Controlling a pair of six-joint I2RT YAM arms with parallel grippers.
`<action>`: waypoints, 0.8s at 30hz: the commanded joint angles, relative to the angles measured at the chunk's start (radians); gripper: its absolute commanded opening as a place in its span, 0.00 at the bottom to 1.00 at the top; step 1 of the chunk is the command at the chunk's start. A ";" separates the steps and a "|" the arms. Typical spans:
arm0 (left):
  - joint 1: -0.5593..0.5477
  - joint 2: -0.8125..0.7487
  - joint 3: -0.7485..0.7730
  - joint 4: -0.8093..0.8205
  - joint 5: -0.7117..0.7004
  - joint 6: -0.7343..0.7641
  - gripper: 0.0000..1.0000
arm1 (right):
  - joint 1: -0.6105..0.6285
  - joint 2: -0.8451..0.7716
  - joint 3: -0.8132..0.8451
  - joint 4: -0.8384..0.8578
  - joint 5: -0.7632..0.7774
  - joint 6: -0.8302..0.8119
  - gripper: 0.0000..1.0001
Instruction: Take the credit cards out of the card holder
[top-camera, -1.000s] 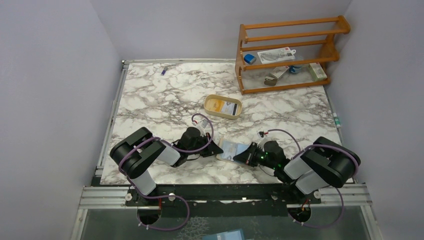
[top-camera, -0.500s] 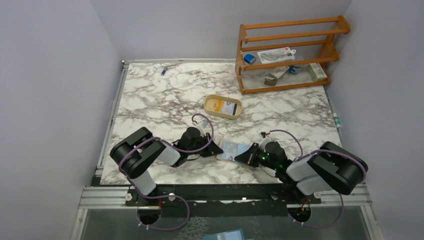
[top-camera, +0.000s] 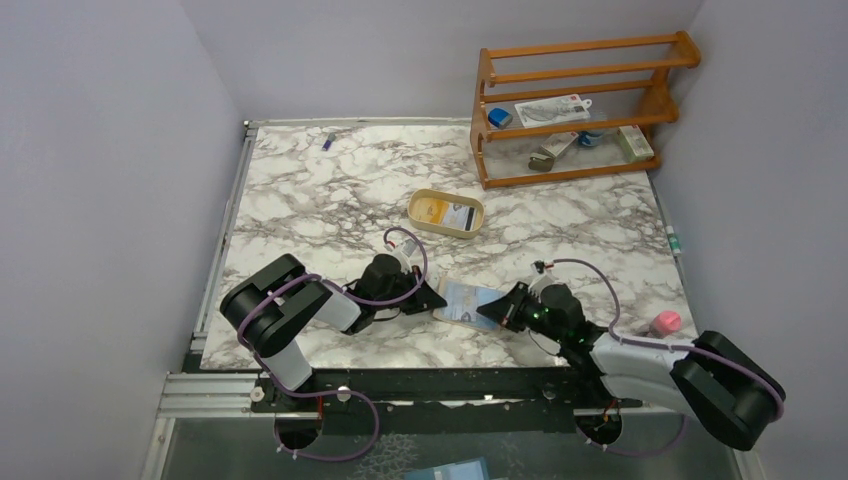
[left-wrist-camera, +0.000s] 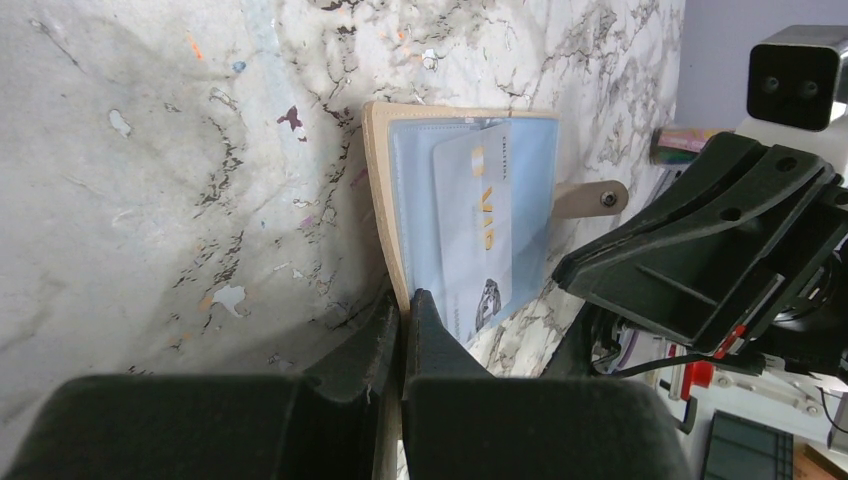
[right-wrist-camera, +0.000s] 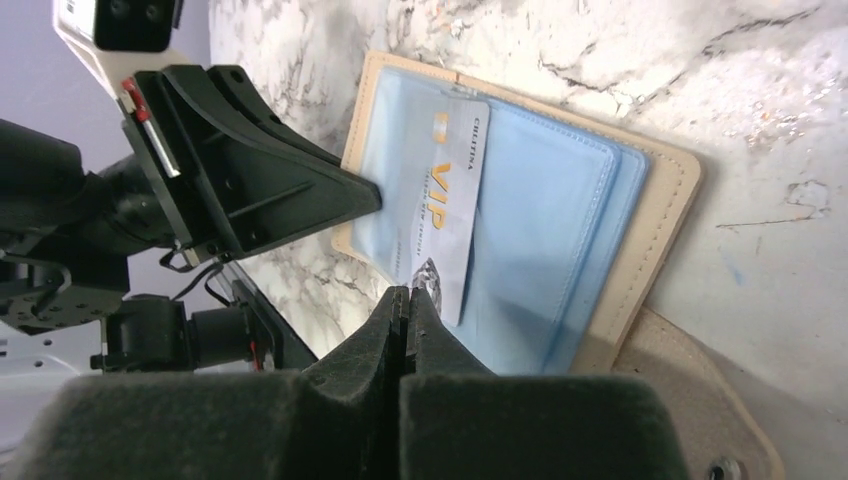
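Over the last second the right arm's shoulder and elbow had swung out toward the table's right edge. That uncovered a small pink object (top-camera: 664, 322) near that edge, while the right gripper (right-wrist-camera: 403, 293) had shifted only slightly right. The left arm had not moved, and the card holder (right-wrist-camera: 640, 215) lay where it had been, on the marble table (top-camera: 320, 190) close to the near edge, between the two grippers. It was spread open and flat, showing a beige-tan border around pale blue pockets, with its snap tab (left-wrist-camera: 590, 198) sticking out on one side. The left gripper (left-wrist-camera: 403, 300) had its jaws pressed nearly together on the tan edge of the holder, pinning it. The right gripper's jaws were shut and empty just above a bluish-white card (right-wrist-camera: 450, 210) that stood partly out of a blue pocket. That card read "VIP" in gold letters, with smaller print beside it that looked like "CHLITINA", and it carried a small diamond picture near one end. Farther back on the table, an oval tan tray (top-camera: 413, 203) held a yellow-orange card (top-camera: 432, 208) and a second, paler card (top-camera: 460, 217). A wooden rack (top-camera: 575, 105) stood at the far right corner; the labels on its contents were too small to read.
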 joint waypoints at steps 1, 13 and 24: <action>-0.008 0.035 -0.026 -0.112 0.013 0.040 0.00 | -0.008 -0.068 -0.119 -0.126 0.067 -0.015 0.01; -0.008 0.026 -0.026 -0.112 0.017 0.038 0.00 | -0.007 0.214 -0.075 0.091 0.001 -0.014 0.63; -0.009 0.030 -0.028 -0.112 0.020 0.037 0.00 | -0.008 0.359 -0.043 0.246 -0.040 -0.015 0.59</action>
